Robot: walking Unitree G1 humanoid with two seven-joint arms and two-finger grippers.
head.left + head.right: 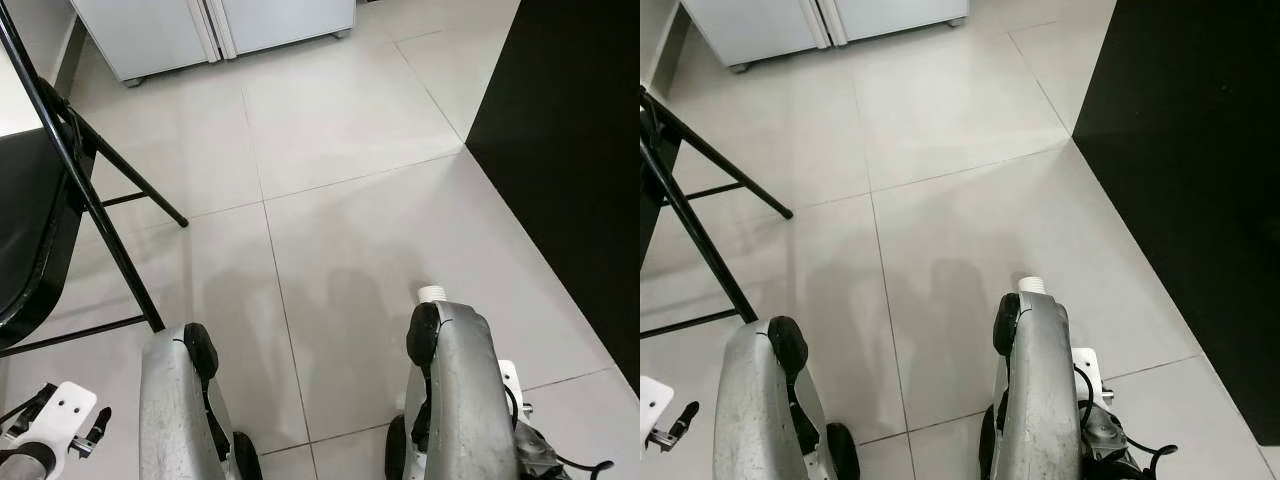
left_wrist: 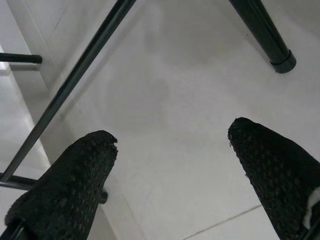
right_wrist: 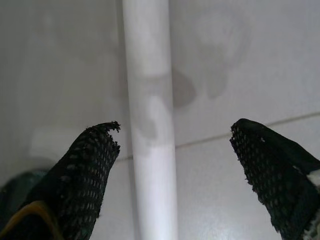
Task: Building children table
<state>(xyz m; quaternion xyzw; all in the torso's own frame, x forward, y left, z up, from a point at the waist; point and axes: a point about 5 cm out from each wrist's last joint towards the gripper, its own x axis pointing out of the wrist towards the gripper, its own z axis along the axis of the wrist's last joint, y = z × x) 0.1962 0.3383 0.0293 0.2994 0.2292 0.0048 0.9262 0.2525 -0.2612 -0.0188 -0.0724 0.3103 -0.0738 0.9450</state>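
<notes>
A white round table leg (image 3: 149,125) runs lengthwise between the fingers of my right gripper (image 3: 176,126), which stands open with neither pad touching it. The leg's ribbed white end (image 1: 432,293) pokes out just past my right forearm (image 1: 458,390) over the floor. My left gripper (image 2: 172,132) is open with nothing between its fingers, hanging low above the tiles beside the black chair legs (image 2: 262,35). My left forearm (image 1: 175,410) sits at the lower left.
A black folding chair (image 1: 70,190) stands close on the left. White cabinets (image 1: 200,30) line the far side, and a tall black surface (image 1: 570,150) closes off the right. Pale floor tiles (image 1: 350,200) stretch ahead. A white bracket (image 1: 58,410) shows at the lower left.
</notes>
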